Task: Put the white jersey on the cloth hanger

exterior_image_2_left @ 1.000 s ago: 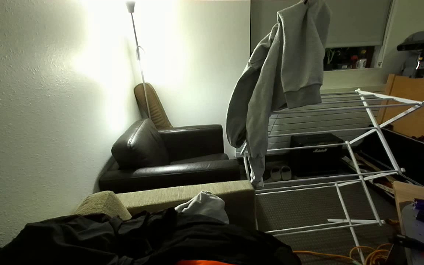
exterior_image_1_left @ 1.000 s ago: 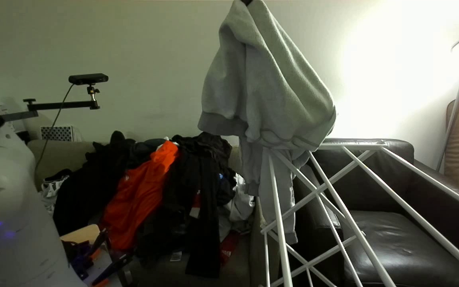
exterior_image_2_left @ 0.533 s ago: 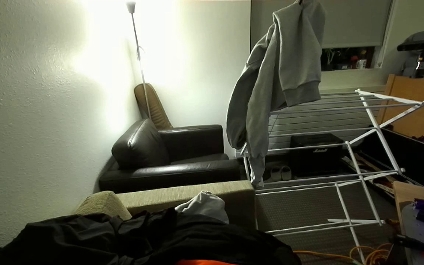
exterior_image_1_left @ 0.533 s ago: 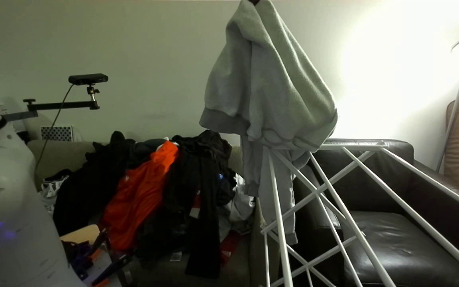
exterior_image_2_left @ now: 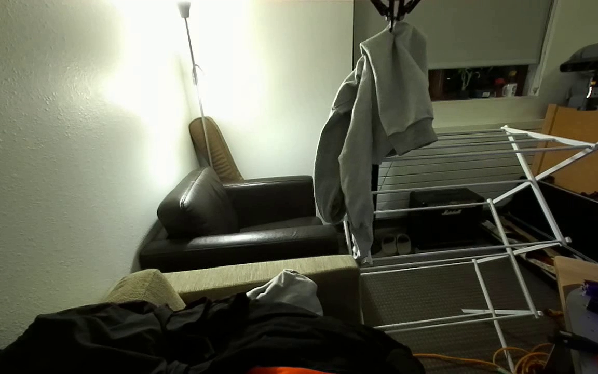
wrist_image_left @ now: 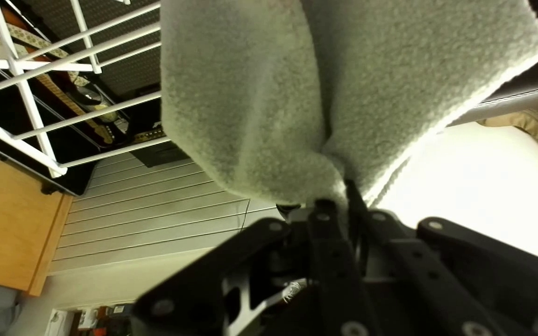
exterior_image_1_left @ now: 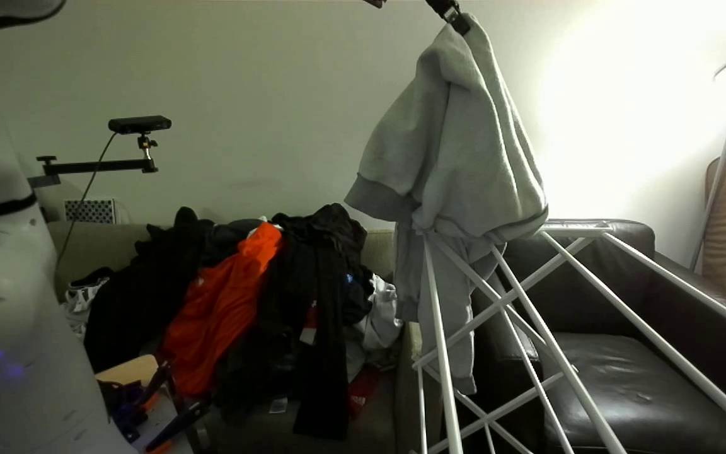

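Observation:
The white jersey [exterior_image_1_left: 464,126], pale grey and bunched, hangs from my gripper [exterior_image_2_left: 392,25] over one end of the cloth hanger [exterior_image_2_left: 520,156]. In the wrist view the black fingers of the gripper [wrist_image_left: 339,198] are shut on a fold of the jersey [wrist_image_left: 245,93]. In an exterior view, the body of the jersey bulges over the top end of the hanger [exterior_image_1_left: 437,315], and lower fabric hangs down behind its rods. Both sleeves dangle at the hanger's end in an exterior view. Whether the top bar bears any of the fabric I cannot tell.
A black leather armchair [exterior_image_1_left: 602,391] stands close behind the hanger. Black clothes [exterior_image_1_left: 312,277] and an orange garment [exterior_image_1_left: 221,309] lie on a beige sofa [exterior_image_2_left: 262,272] beside it. A camera [exterior_image_1_left: 139,125] on a bracket stands near the wall.
The gripper has come down into both exterior views. Its jersey has lowered with it, shifting rightward in an exterior view and leftward as seen from elsewhere. The hanger has stayed put.

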